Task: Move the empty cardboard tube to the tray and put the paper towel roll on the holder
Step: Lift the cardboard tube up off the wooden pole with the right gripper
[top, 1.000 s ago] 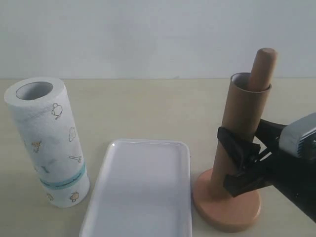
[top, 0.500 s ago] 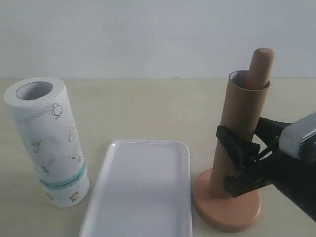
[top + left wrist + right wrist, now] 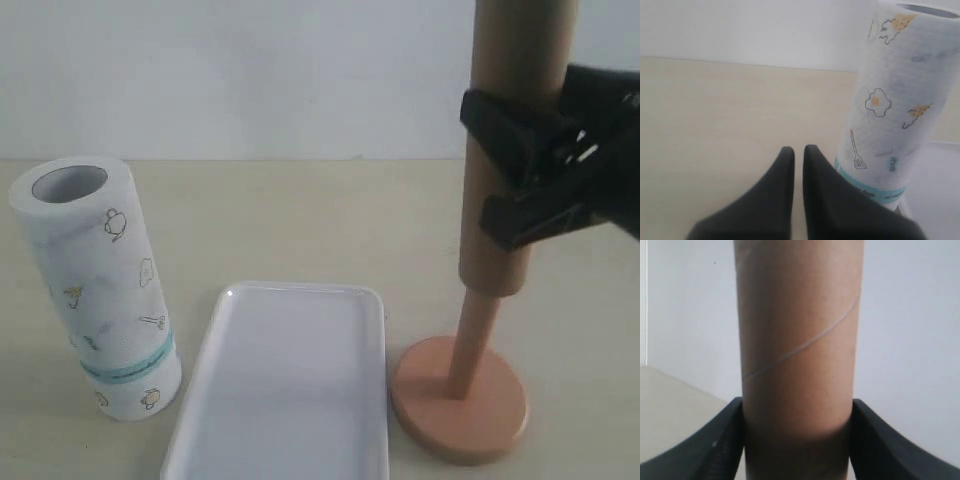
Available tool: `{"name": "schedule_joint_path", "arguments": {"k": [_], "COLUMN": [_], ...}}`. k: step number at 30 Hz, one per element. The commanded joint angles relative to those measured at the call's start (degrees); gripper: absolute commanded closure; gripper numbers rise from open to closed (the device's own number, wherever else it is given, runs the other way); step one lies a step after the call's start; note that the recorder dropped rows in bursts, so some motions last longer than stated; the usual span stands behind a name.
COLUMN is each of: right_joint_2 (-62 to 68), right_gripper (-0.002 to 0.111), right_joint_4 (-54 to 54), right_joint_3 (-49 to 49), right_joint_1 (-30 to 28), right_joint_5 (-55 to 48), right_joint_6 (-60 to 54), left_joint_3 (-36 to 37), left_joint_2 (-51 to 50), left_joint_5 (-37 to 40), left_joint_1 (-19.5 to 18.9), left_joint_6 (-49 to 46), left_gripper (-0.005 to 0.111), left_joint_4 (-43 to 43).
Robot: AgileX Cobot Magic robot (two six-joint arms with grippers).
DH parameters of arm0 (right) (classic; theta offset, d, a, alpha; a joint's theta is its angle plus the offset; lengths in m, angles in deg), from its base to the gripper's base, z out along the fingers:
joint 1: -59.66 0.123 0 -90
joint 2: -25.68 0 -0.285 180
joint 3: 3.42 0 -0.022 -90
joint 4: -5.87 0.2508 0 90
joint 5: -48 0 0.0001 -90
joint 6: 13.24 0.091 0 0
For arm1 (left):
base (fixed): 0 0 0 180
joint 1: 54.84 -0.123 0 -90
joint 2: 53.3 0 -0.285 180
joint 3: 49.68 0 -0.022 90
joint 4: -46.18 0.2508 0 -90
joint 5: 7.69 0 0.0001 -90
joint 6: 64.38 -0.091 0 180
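My right gripper (image 3: 488, 170) is shut on the empty cardboard tube (image 3: 522, 50) and holds it upright, high over the holder. The tube's lower end still surrounds the holder's pole (image 3: 468, 345), whose bare lower part rises from the round base (image 3: 460, 410). The tube's top is out of the exterior view. In the right wrist view the tube (image 3: 797, 340) fills the gap between the black fingers (image 3: 722, 445). The paper towel roll (image 3: 95, 280) stands upright at the left, beside the white tray (image 3: 285, 390). My left gripper (image 3: 799, 152) is shut on nothing, just beside the roll (image 3: 895, 115).
The tray lies between the roll and the holder base, with a corner of it (image 3: 935, 195) behind the roll in the left wrist view. A pale wall closes off the back of the beige table (image 3: 300, 220).
My right gripper has risen with the cardboard tube, sliding it up the pole. The pole's lower part is now bare and its rounded top is hidden. Roll and tray have not moved.
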Motion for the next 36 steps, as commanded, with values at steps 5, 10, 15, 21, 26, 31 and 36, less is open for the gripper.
{"name": "schedule_joint_path", "arguments": {"k": [5,10,15,21,26,31,36], "right_joint_2": [-9.16,-10.15,-10.02,-10.02,-10.02,-10.02,-9.41], "right_gripper": [0.108,0.108,0.108,0.108,0.108,0.108,0.108], "right_joint_4": [0.82,0.64,0.64,0.64,0.64,0.64,0.64], "right_joint_3": [11.13,19.18,27.53,35.61,36.89,36.79,36.79], "right_joint_1": [0.11,0.11,0.11,0.11,0.11,0.11,0.11], "right_joint_5": [-13.79,-20.23,-25.34,-31.36,-34.12,-35.8,-38.23], "right_joint_6": [-5.33,-5.55,-6.77,-6.77,-5.81,-1.98,2.38], "left_joint_3": [0.18,0.18,0.18,0.18,0.18,0.18,0.18], "left_joint_2": [0.17,0.17,0.17,0.17,0.17,0.17,0.17], "left_joint_5": [-0.18,-0.18,-0.18,-0.18,-0.18,-0.18,-0.18], "left_joint_1": [-0.2,-0.2,-0.2,-0.2,-0.2,-0.2,-0.2], "left_joint_6": [0.43,0.43,0.43,0.43,0.43,0.43,0.43], "left_gripper": [0.101,0.101,0.101,0.101,0.101,0.101,0.101], "left_joint_4": [0.13,0.13,0.13,0.13,0.13,0.13,0.13]}}
